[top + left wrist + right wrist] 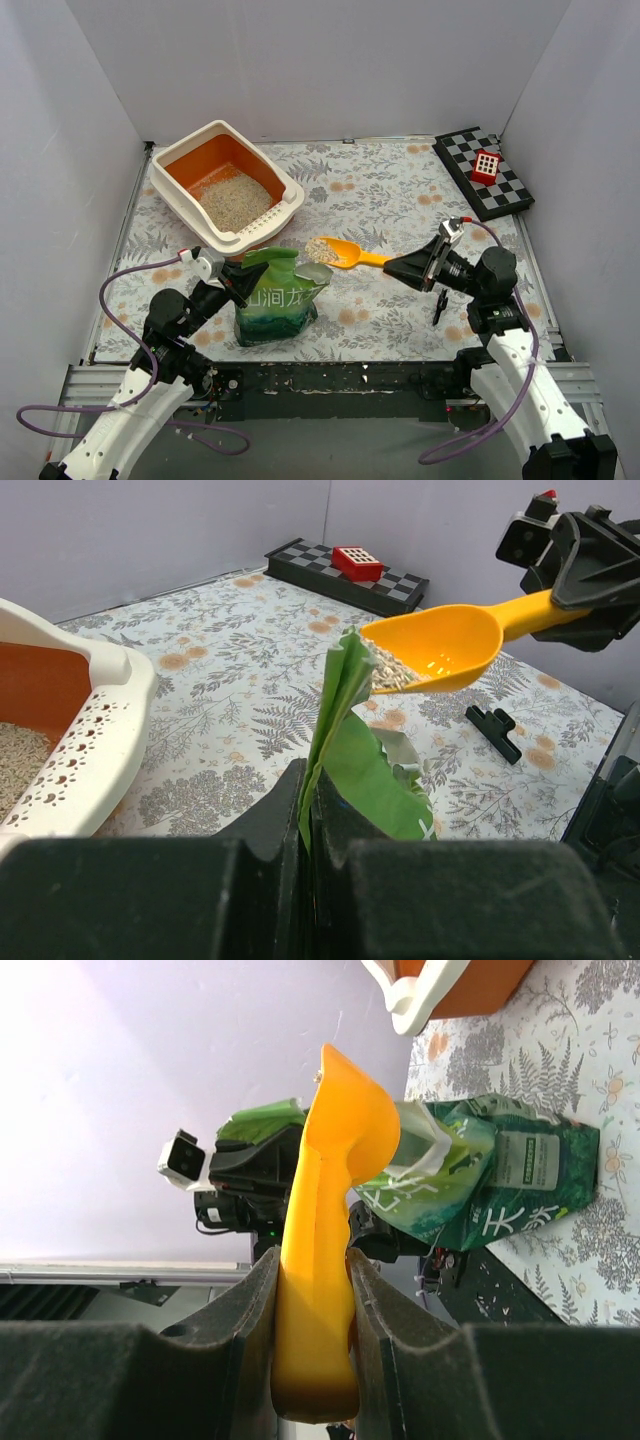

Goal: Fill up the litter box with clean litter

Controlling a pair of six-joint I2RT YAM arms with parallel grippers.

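Pinching green bag (275, 305) rim: left end effector (240, 286) | right end effector (396, 264) clamping scoop (340, 251) holding clean litter (392, 670)

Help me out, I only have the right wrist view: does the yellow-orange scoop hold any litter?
Observer: Yes. The left wrist view shows litter heaped in the bowl of the scoop.
Operator: Is the litter box empty?
Observer: No. The litter box has litter over part of its orange basin.
Operator: What holds the bag upright?
Observer: The left gripper is shut on the top edge of the green bag.
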